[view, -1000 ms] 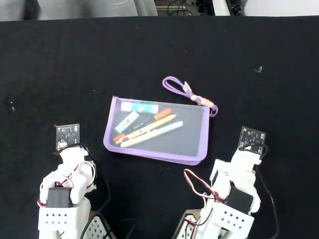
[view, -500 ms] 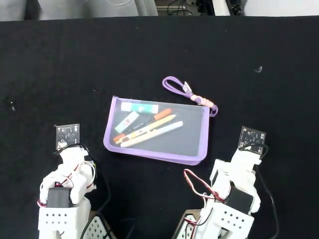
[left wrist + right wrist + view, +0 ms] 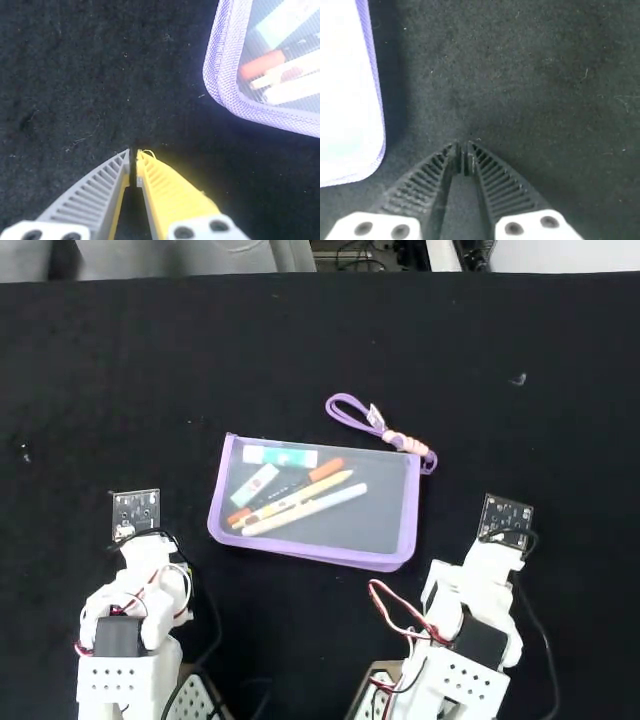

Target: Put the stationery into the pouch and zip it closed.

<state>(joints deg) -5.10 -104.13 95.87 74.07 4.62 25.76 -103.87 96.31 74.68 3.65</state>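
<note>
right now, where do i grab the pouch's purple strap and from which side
Likely the pink beaded section of the strap, from above on the right arm's side: it lies flat by the far right corner of the pouch, bulkier than the rest.

The pouch [image 3: 375,525] is a flat rectangle with lilac fabric edging and a clear front, lying face up and slightly skewed. Through the front, the stationery shows inside, mostly in the left and middle of the pouch: a white-and-green bar [image 3: 280,455] along the far edge, a small white tube [image 3: 254,485] below it, and an orange marker [image 3: 322,473], a yellow pen [image 3: 300,498] and a pale pen [image 3: 325,504] lying side by side on a slant. A lilac strap [image 3: 348,412] with pink beads [image 3: 410,444] trails from the pouch's far corner.
</note>
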